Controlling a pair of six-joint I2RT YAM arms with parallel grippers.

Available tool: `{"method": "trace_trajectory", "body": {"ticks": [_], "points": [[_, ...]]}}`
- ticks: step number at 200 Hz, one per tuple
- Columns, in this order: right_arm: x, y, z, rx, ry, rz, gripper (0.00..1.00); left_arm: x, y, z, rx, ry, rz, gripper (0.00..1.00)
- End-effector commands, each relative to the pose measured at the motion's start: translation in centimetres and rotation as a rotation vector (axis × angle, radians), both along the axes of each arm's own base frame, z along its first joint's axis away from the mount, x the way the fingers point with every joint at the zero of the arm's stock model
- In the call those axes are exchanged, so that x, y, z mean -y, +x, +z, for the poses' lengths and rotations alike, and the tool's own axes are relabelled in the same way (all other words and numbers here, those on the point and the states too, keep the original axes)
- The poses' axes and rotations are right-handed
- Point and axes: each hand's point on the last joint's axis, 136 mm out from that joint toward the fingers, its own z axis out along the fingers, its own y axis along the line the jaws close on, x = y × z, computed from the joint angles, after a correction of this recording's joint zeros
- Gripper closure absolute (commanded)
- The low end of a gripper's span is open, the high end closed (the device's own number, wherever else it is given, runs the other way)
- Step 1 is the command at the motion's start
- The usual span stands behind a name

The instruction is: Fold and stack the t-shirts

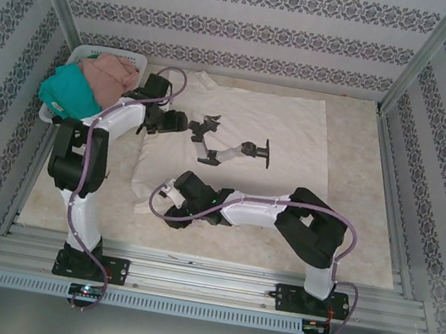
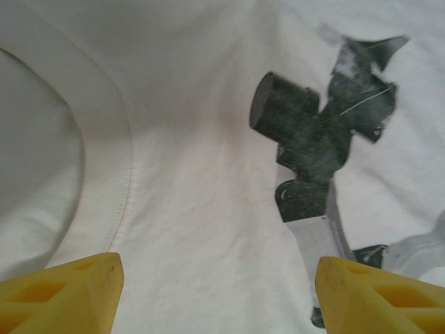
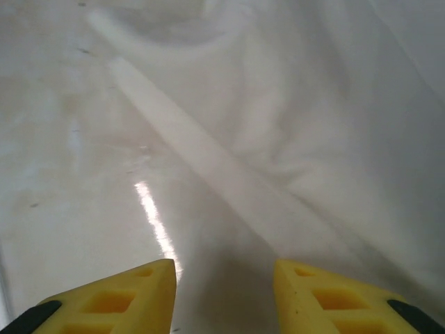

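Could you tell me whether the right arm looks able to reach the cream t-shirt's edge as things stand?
Probably yes: the right tool is open and low, facing the banded edge of the cream t-shirt, with nothing in between.

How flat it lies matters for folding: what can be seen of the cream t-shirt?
The cream t-shirt lies spread flat on the table, soft off-white cloth, lightly wrinkled. A dark graphic print marks its chest, beside a ribbed collar. The left gripper hovers open above it, the right gripper open at its edge.

Bright, even overhead light.
Glare streak on the table (image 3: 83, 195) in right wrist view; shirt (image 2: 208, 209) print slightly soft.
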Motion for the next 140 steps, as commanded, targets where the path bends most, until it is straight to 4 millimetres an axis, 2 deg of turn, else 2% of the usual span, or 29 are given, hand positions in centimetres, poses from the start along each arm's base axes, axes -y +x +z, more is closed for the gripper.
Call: {"method": "trace_trajectory", "body": {"ticks": [1, 43, 69, 97, 116, 140], "points": [[-0.4, 2.2, 0.5, 0.107, -0.016, -0.014, 0.55, 0.3, 1.4, 0.0, 0.032, -0.022, -0.017, 0.27], [-0.4, 2.7, -2.4, 0.119, -0.101, 0.019, 0.54, 0.9, 2.5, -1.4, -0.018, -0.036, -0.047, 0.29], [-0.1, 2.7, -3.3, 0.117, -0.123, 0.019, 0.66, 1.0, 2.7, -1.9, -0.026, -0.038, -0.051, 0.29], [-0.1, 1.7, -2.5, 0.102, -0.103, 0.056, 0.87, 1.1, 3.0, -2.3, -0.036, -0.044, -0.06, 0.31], [0.2, 0.6, -1.1, 0.099, -0.073, 0.089, 1.0, 1.1, 3.2, -2.4, -0.042, -0.05, -0.064, 0.31], [0.8, -1.1, 0.9, 0.086, -0.021, 0.142, 1.0, 0.9, 3.3, -2.7, -0.058, -0.044, -0.066, 0.32]]}}
